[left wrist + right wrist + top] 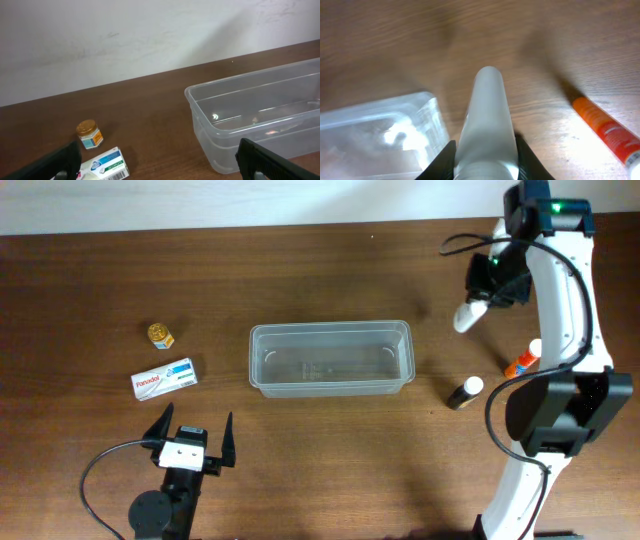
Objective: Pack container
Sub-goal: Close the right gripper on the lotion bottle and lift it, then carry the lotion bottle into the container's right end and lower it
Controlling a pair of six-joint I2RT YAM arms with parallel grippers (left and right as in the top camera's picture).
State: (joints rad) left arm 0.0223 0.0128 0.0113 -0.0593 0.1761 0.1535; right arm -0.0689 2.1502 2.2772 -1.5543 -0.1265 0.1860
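The clear plastic container [330, 357] stands empty mid-table; it also shows in the left wrist view [260, 115] and the right wrist view [375, 135]. My right gripper [490, 288] is shut on a white bottle [467, 315], held in the air to the right of the container's far right corner; the right wrist view shows the white bottle [487, 125] between the fingers [485, 162]. My left gripper [192, 438] is open and empty near the front edge, left of the container. A white medicine box [164, 378] and a small gold-lidded jar [160, 334] lie left of the container.
A dark bottle with a white cap [464, 392] and an orange tube [521, 362] lie right of the container, near the right arm's forearm. The orange tube also shows in the right wrist view [605, 127].
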